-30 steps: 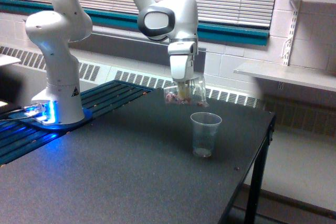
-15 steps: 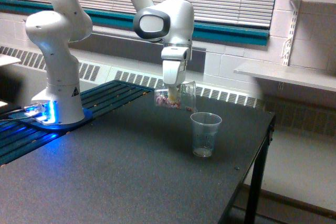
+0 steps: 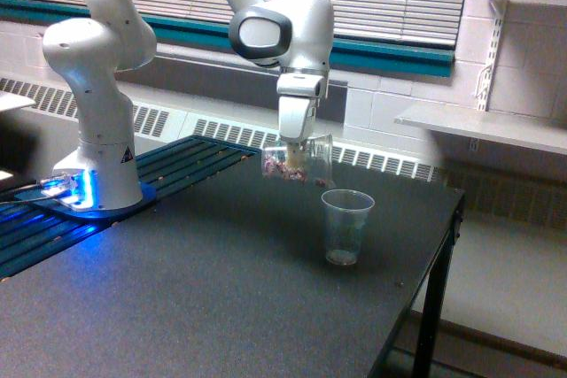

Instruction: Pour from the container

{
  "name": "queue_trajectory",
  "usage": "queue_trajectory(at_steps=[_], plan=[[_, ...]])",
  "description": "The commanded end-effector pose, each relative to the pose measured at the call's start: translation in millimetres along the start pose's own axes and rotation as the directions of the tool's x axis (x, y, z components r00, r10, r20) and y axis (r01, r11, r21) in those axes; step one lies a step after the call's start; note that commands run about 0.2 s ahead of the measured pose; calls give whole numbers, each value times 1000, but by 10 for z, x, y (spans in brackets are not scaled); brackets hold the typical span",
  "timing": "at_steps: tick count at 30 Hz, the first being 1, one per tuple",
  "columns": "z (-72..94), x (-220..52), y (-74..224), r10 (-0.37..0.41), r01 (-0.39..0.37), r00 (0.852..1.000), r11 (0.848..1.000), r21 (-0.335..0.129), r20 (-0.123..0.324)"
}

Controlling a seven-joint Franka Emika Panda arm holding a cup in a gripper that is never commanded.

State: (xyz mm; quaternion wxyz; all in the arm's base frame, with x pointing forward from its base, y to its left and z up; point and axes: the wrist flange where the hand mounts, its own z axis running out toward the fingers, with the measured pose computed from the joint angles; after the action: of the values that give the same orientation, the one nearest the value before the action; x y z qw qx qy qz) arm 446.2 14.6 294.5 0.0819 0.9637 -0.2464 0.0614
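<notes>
My gripper is shut on the container, a wide clear plastic cup lying tipped on its side in the air, its open mouth toward the exterior view's right. Small reddish and pale bits sit in its closed end at the left. Below and to the right stands a narrower, tapered clear cup upright on the dark table, with a little material at its bottom. The container's mouth hangs just above and left of that cup's rim, not touching it.
The arm's white base stands at the table's left on a blue-lit plate. The table's right edge drops off close beside the tapered cup. A wall shelf juts out at the right, behind the table.
The container swung from hanging over the tapered cup to lying sideways a little further left; since half a second ago it has shifted slightly right and up.
</notes>
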Motion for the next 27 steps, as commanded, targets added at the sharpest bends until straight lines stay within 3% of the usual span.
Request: queue_trajectory(at_steps=[1, 8, 27], plan=[[17, -15, -59, -64, 65, 997, 998, -12, 35], [39, -56, -78, -94, 96, 993, 995, -27, 68], [-42, 103, -75, -117, 124, 988, 990, -64, 97]])
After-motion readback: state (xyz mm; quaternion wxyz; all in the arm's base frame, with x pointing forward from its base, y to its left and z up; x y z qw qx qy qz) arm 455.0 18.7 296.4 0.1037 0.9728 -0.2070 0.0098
